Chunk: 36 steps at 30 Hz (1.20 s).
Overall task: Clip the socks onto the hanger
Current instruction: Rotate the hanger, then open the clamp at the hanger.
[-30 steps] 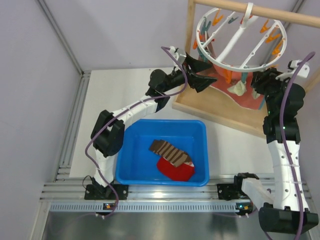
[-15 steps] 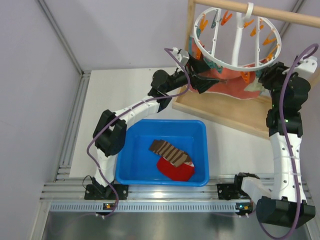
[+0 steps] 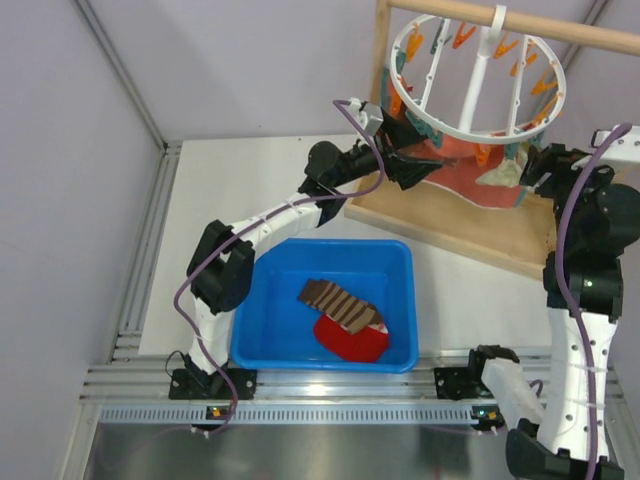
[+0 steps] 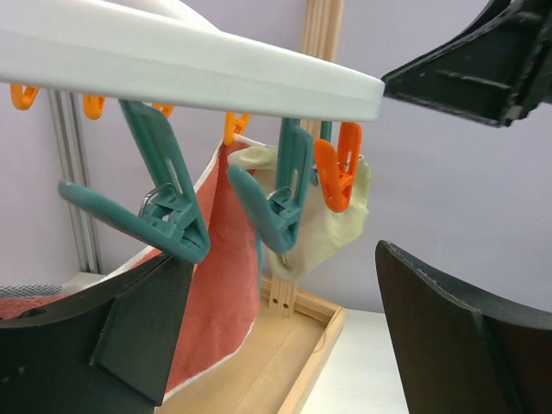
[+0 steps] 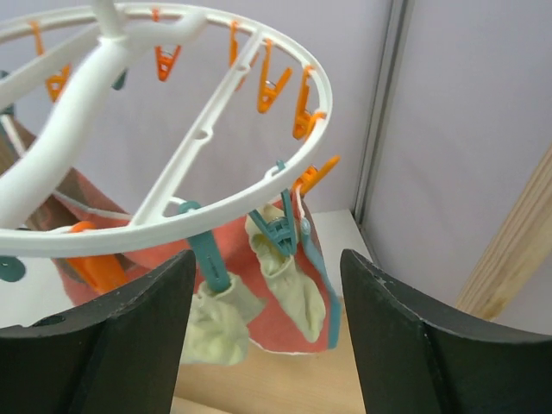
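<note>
Socks (image 3: 338, 303), brown-striped over red, lie unclipped in blue bin (image 3: 325, 245). Right gripper (image 5: 266, 285) has backed off the hanger (image 3: 470, 132), fingers now spread, holding nothing. Left gripper (image 3: 418, 155) gapes wide at the ring's left rim. Judgement: next sock fetch is due.

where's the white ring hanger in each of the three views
Top external: hanger at upper right, hung from the wooden bar.
Left wrist: hanger rim spans the top, teal clothespins below it.
Right wrist: hanger fills the upper left.
Shared landmark: the salmon-pink cloth hanging under the rim.
</note>
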Available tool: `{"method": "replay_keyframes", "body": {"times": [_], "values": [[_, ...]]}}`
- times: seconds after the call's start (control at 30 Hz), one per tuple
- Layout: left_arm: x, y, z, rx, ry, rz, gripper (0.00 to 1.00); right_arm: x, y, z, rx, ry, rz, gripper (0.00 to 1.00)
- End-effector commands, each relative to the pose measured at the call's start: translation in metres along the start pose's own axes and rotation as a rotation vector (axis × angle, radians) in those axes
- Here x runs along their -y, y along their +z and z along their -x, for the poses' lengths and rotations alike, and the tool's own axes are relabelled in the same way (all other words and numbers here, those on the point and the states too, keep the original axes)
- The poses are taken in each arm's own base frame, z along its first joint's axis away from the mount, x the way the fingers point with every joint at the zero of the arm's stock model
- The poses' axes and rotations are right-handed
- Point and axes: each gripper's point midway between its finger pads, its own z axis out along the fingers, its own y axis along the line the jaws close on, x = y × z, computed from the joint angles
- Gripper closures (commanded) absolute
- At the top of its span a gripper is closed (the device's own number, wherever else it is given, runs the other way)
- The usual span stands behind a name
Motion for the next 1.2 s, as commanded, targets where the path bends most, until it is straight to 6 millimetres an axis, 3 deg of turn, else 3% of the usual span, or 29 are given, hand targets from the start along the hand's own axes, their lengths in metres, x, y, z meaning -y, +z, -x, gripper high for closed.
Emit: {"method": "replay_keyframes", "body": {"times": [0.0,0.17,0.27,0.47,0.83,1.13,1.17], "values": [[0.018,0.011,0.027,0.061,0.067,-0.049,0.10,-0.012,-0.028,0.023,0.035,-0.088,0.088,0.32],[0.023,0.014,0.025,0.061,0.071,-0.058,0.10,-0.051,-0.053,0.019,0.023,-0.062,0.303,0.36],[0.025,0.015,0.024,0.059,0.070,-0.061,0.10,-0.059,-0.053,0.004,-0.011,0.020,0.340,0.42],[0.032,0.016,0.020,0.042,0.069,-0.071,0.10,-0.070,-0.041,-0.006,0.023,0.127,0.383,0.53],[0.031,0.020,0.006,0.029,0.058,-0.052,0.10,-0.087,-0.024,-0.006,0.074,0.191,0.420,0.54],[0.026,0.025,0.009,0.043,0.069,-0.036,0.09,-0.104,-0.005,-0.016,0.065,0.160,0.387,0.53],[0.026,0.025,0.010,0.044,0.068,-0.038,0.09,-0.103,-0.003,-0.009,0.095,0.163,0.366,0.53]]}}
